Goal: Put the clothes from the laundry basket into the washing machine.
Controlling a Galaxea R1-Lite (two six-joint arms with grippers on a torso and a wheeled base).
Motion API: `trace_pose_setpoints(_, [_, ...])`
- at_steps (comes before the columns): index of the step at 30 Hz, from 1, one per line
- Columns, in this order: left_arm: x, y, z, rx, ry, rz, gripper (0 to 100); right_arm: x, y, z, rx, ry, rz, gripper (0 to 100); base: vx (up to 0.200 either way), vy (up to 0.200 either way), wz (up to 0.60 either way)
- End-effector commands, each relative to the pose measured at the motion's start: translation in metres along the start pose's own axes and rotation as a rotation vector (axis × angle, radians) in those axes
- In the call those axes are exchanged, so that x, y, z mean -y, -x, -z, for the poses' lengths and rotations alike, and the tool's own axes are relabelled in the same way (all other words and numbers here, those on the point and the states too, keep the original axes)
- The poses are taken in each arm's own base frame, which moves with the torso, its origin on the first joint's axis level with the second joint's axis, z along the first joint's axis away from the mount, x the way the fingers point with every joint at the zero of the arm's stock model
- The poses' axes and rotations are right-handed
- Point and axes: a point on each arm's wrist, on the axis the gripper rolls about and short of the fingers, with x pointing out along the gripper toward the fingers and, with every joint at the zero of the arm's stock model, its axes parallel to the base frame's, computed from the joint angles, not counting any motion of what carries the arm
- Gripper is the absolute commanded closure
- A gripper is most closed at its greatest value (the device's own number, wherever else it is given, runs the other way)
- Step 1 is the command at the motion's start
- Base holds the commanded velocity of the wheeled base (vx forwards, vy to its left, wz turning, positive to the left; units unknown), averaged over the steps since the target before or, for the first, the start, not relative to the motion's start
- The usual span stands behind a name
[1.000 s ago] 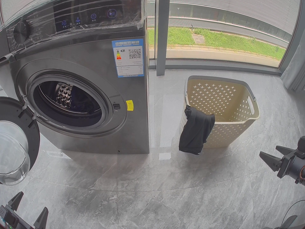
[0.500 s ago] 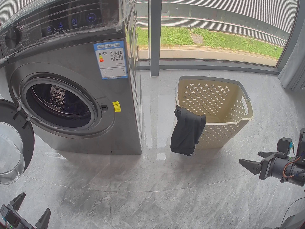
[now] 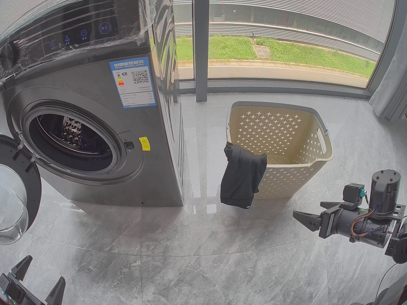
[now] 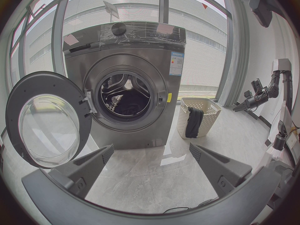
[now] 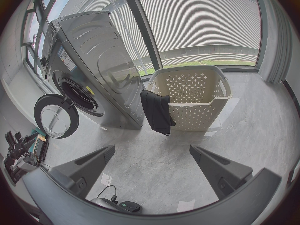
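The grey washing machine [image 3: 93, 106] stands at the left with its round door [image 3: 15, 200] swung open; dark clothes lie in the drum [image 4: 128, 102]. To its right a cream laundry basket [image 3: 296, 149] sits on the floor. A black garment [image 3: 241, 176] hangs over the basket's near-left rim and down its outside; it also appears as the black garment [image 5: 156, 110] in the right wrist view. My right gripper [image 3: 310, 210] is open and empty, hovering right of the garment and in front of the basket. My left gripper [image 3: 41, 272] is open and empty, low in front of the machine door.
A window wall with a grey pillar [image 3: 200, 43] runs behind machine and basket. A grey curtain [image 3: 388, 94] hangs at the right. Bare grey floor [image 3: 203, 242] lies between me and both objects. Some equipment [image 5: 22, 153] sits on the floor beyond the open door.
The head camera has turned, so machine and basket sit further left in the picture. My right arm has come in from the right edge towards the basket front. The left gripper is unchanged.
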Motion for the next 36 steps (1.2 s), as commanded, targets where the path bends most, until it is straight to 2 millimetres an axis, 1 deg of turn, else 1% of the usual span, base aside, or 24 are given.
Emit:
trace_pose_setpoints(1, [0.0, -0.001, 0.004, -0.01, -0.001, 0.001, 0, -0.006, -0.022, 0.01, -0.058, 0.012, -0.015, 0, 0.0, 0.0, 0.0])
trace_pose_setpoints(7, [0.0, -0.001, 0.004, -0.008, 0.002, 0.001, 0, -0.016, -0.041, 0.012, -0.035, 0.03, -0.041, 0, 0.0, 0.0, 0.0])
trace_pose_setpoints(10, [0.0, -0.001, 0.004, -0.008, 0.002, -0.001, 0, -0.018, -0.049, 0.014, -0.034, 0.033, -0.027, 0, 0.0, 0.0, 0.0])
trace_pose_setpoints(12, [0.0, -0.001, 0.004, -0.008, 0.004, 0.001, 0, -0.019, -0.055, 0.015, -0.028, 0.035, -0.028, 0, 0.2, 0.0, 0.0])
trace_pose_setpoints(14, [0.0, -0.001, 0.004, -0.008, 0.004, 0.001, 0, -0.019, -0.057, 0.015, -0.025, 0.035, -0.028, 0, 0.2, 0.0, 0.0])
trace_pose_setpoints(19, [0.0, -0.001, 0.004, -0.008, 0.004, 0.001, 0, -0.021, -0.074, 0.017, -0.03, 0.036, -0.018, 0, 0.2, 0.0, 0.0])
trace_pose_setpoints(24, [0.0, -0.001, 0.004, -0.008, 0.004, -0.001, 0, -0.024, -0.086, 0.015, -0.025, 0.038, -0.013, 0, 0.0, 0.0, 0.0])
trace_pose_setpoints(25, [0.0, -0.001, 0.004, -0.008, 0.002, -0.001, 0, -0.024, -0.092, 0.016, -0.03, 0.039, -0.013, 0, 0.0, 0.0, 0.0])
trace_pose_setpoints(27, [0.0, -0.001, 0.004, -0.011, 0.004, -0.018, 0, -0.025, -0.097, 0.017, -0.036, 0.04, -0.011, 0, 0.0, 0.0, 0.0])
trace_pose_setpoints(29, [0.0, -0.001, 0.004, -0.011, 0.003, -0.024, 0, -0.025, -0.097, 0.017, -0.036, 0.04, -0.011, 0, 0.0, 0.0, 0.0])
trace_pose_setpoints(30, [0.003, 0.002, 0.005, 0.023, 0.002, -0.142, 0, -0.029, -0.1, 0.016, -0.03, 0.042, -0.021, 0, 0.0, 0.0, 0.0])
trace_pose_setpoints(31, [0.003, 0.002, 0.005, 0.031, 0.002, -0.155, 0, -0.03, -0.1, 0.016, -0.03, 0.039, -0.023, 0, 0.0, 0.0, 0.0])
trace_pose_setpoints(36, [0.003, 0.005, 0.005, 0.063, 0.0, -0.104, 0, -0.029, -0.103, 0.019, -0.042, 0.031, -0.018, 0, 0.0, 0.0, 0.0])
